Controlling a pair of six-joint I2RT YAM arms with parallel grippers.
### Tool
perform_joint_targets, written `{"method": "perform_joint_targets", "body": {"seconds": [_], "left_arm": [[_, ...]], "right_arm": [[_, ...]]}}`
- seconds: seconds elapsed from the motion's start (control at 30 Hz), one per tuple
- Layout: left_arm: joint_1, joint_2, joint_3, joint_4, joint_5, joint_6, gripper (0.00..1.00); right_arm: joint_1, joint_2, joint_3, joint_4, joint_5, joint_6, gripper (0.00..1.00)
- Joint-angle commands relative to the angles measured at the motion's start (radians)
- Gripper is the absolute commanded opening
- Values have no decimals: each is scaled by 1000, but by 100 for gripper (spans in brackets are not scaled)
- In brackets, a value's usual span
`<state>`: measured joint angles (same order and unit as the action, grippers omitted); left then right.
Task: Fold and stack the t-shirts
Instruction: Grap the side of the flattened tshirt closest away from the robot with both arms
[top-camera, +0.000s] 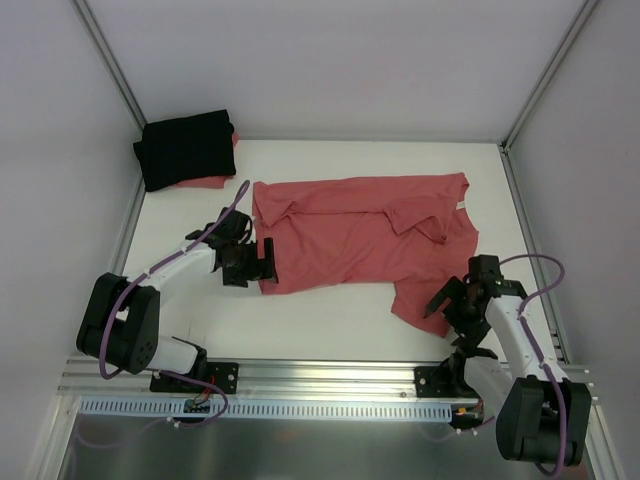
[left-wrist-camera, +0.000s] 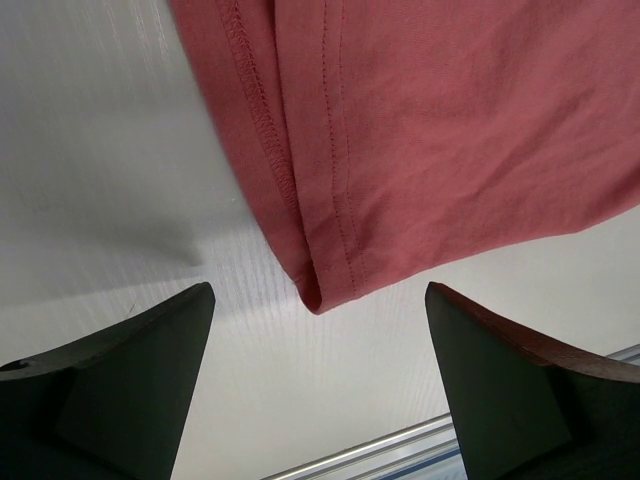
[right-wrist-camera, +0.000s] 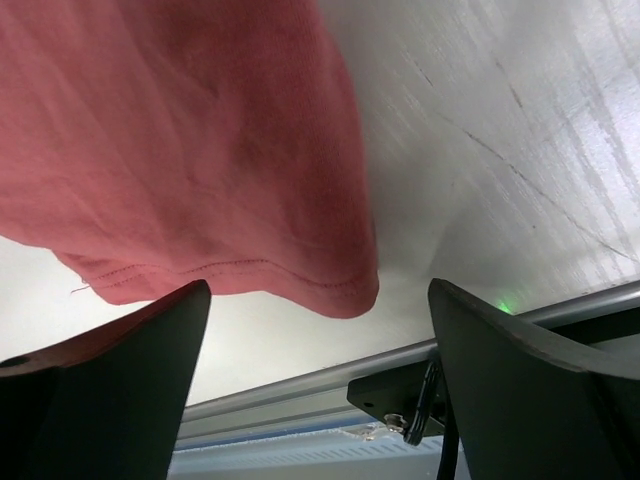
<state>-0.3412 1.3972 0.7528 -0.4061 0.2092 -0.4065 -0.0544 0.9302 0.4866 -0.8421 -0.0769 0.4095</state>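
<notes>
Hovering at the two lower corners of the coral-red t-shirt (top-camera: 360, 235), both claws stand wide apart and grasp nothing. The left claw (top-camera: 262, 262) sits left of centre in the overhead view. Its wrist view shows the stitched hem corner lying on the table (top-camera: 330, 320) between the spread fingers, unpinched. The right claw (top-camera: 452, 303) is at the lower right, beside a flap of the shirt that reaches toward the bottom of the frame. The rounded hem there also lies free. The shirt is spread, rumpled, across the middle of the table. The black t-shirt (top-camera: 187, 148) lies folded in the upper left corner.

The likely trouble is an uneven pickup. If one claw closes on a single layer and the other on two, the fold would probably skew. A claw that closes too high could miss the thin hem, and one that closes too low could scrape the table. The creases near the upper right could get folded in and leave a lumpy bundle.

A strip of red shows under the black shirt, but I cannot tell whether it is another garment. It is also unclear how many layers lie at each corner and how high the fingers stand above the cloth.
</notes>
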Motion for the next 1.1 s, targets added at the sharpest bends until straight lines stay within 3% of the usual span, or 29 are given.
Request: {"method": "perform_joint_targets", "body": {"seconds": [0.0,0.1,0.27,0.43,0.53,0.67,0.87,0.97,1.07], "left_arm": [[-7,-12,39,-19,22,9,89],[-7,-10,39,-20,19,14,89],[-7,-12,42,-26,18,18,89],[-7,-10,45,-30,18,20,89],[-7,-9,48,-33,18,23,89],[-5,-9,48,-36,15,25,89],[-7,-12,48,-36,13,24,88],[-7,-7,48,-33,24,21,80],[-7,3,51,-36,29,15,81]], "right_arm": [[8,-2,-22,34,-17,32,93],[8,7,-42,73,-35,34,69],[8,36,-49,112,-49,37,51],[8,48,-45,124,-41,31,47],[10,55,-46,133,-46,31,38],[8,58,-51,155,-60,31,4],[10,62,-19,149,-60,23,0],[10,71,9,144,-54,15,0],[8,81,15,147,-54,11,0]]}}
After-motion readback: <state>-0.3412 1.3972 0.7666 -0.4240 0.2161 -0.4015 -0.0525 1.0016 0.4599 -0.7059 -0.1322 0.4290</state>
